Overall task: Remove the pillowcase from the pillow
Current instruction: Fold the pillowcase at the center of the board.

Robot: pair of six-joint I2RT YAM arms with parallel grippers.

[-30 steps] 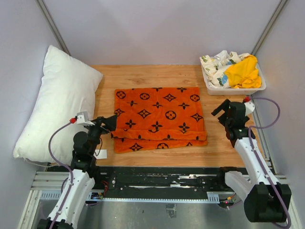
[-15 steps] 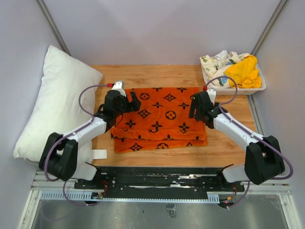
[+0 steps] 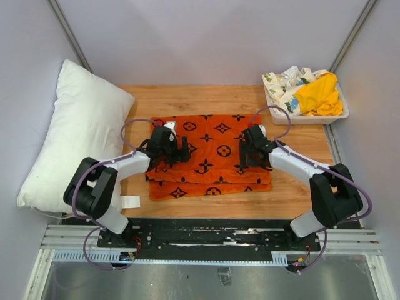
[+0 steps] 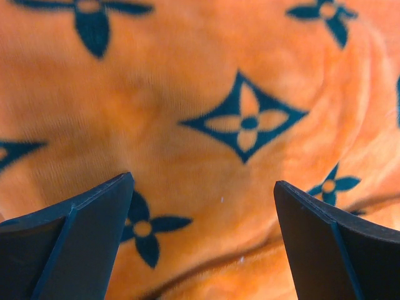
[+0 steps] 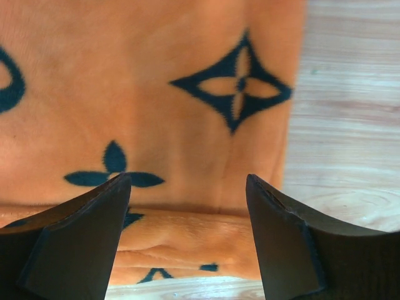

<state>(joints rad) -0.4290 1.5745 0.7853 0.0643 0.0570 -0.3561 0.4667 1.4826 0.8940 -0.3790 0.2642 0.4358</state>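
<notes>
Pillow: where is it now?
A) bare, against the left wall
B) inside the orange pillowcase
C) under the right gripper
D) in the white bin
A: the pillow leans bare against the left wall, apart from the pillowcase lying flat mid-table.

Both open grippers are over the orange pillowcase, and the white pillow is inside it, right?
Not quite. The left gripper and right gripper are open over the pillowcase, but the pillow is not inside it. The top external view shows the pillow lying bare at the table's left side, while the case lies flat and folded.
</notes>
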